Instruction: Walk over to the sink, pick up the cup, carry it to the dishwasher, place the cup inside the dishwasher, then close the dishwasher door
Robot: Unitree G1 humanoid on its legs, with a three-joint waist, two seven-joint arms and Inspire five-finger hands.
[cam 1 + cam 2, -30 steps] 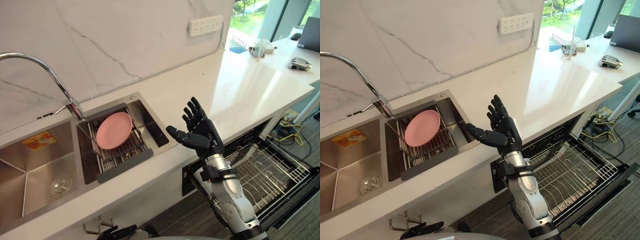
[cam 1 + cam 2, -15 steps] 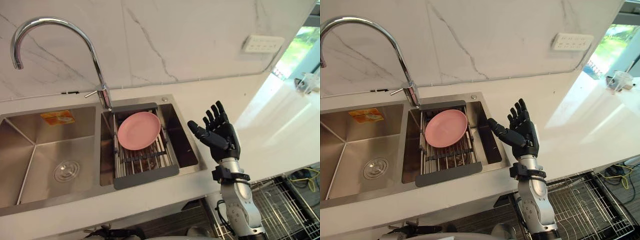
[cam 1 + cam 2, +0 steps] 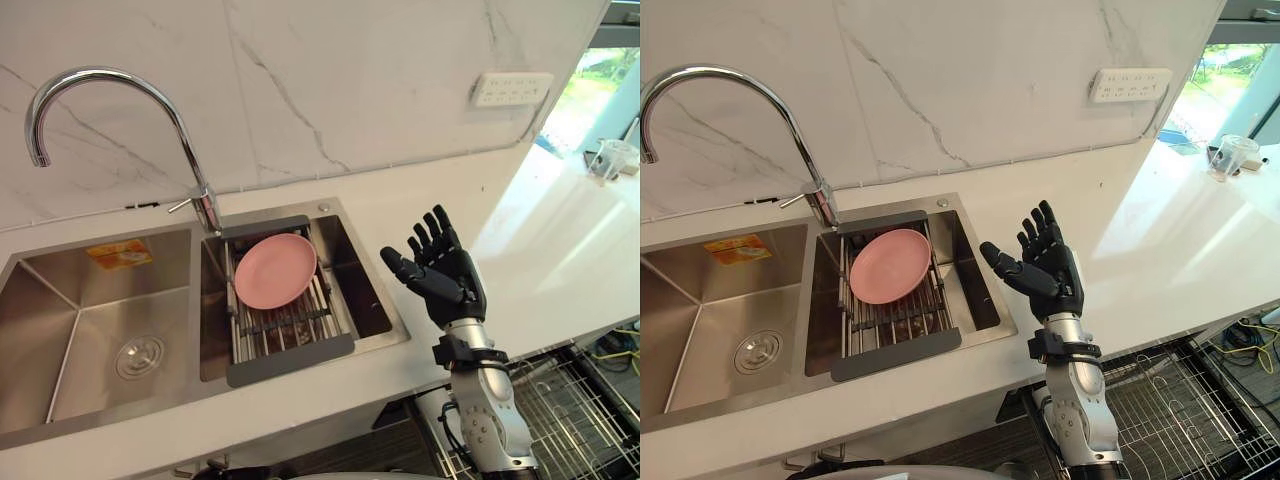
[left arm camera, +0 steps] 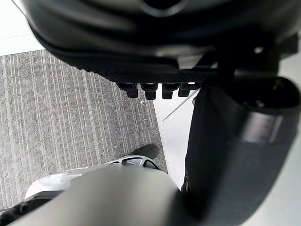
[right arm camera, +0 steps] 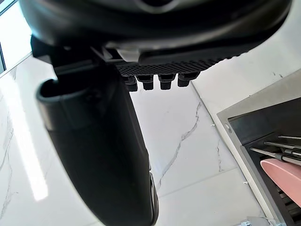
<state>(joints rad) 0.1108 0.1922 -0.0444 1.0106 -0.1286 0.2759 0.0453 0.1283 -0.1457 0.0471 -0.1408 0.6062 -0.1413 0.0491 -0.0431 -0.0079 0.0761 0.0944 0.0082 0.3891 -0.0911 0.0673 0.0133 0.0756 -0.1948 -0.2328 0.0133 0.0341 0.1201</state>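
Although the robot stands at the sink (image 3: pixel 60 310), the cup is already in the dishwasher rack, and only closing the door remains. The right hand (image 3: pixel 452 282) is raised over the counter (image 3: pixel 530 240) just beside the right basin, fingers spread and straight, holding nothing. The left hand (image 4: pixel 155 42) hangs low over the floor, fingers relaxed and empty. In the right basin, a drying rack (image 3: pixel 290 358) carries a pink plate (image 3: pixel 275 270). Another cup-like item, a clear cup (image 3: pixel 1230 155), stands on the far counter by the window, well apart from the sink and from both hands. The dishwasher rack (image 3: pixel 1180 400) is pulled out below the counter at the robot's right, so the door is judged open.

Compared with one second ago, the whole view has swung to face the sink squarely; this is camera movement, not movement of the plate or rack. The right hand keeps the same raised, spread posture.
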